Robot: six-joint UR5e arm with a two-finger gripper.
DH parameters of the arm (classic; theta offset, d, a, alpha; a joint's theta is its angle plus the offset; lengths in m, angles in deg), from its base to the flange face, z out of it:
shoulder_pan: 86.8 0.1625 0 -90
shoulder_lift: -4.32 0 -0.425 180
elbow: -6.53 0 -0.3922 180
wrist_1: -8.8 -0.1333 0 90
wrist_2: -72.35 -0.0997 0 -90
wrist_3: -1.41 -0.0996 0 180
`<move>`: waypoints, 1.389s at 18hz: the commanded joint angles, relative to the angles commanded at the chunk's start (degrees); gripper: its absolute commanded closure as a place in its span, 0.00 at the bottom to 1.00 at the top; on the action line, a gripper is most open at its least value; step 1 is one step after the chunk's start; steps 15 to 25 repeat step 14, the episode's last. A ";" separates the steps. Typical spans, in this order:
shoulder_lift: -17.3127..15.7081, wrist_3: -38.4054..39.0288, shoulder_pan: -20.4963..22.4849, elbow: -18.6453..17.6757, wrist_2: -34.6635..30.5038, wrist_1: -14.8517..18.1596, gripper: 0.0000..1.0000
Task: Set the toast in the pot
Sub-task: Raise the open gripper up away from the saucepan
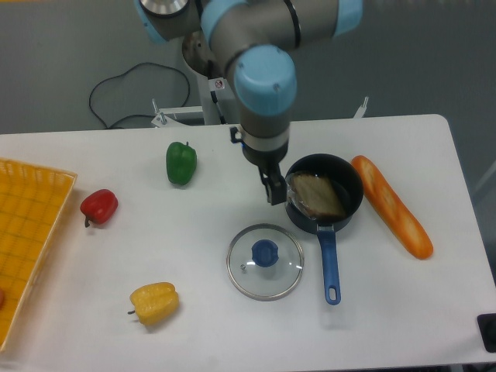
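The toast [318, 195], a brown slice in crinkly clear plastic, lies tilted inside the pot [349, 177], a small dark saucepan whose blue handle points toward the front edge. My gripper [277, 188] hangs just left of the pot's rim, above the table. Its fingers hold nothing, and the toast is free of them. From this angle the fingers overlap, so their gap does not show.
A glass lid [264, 261] with a blue knob lies in front of the pot. An orange baguette [391, 204] lies right of it. A green pepper [180, 163], red pepper [98, 206] and yellow pepper [154, 303] sit on the left, beside a yellow basket [27, 232].
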 joint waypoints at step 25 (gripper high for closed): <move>0.35 21.19 -5.63 0.88 1.14 -0.70 0.00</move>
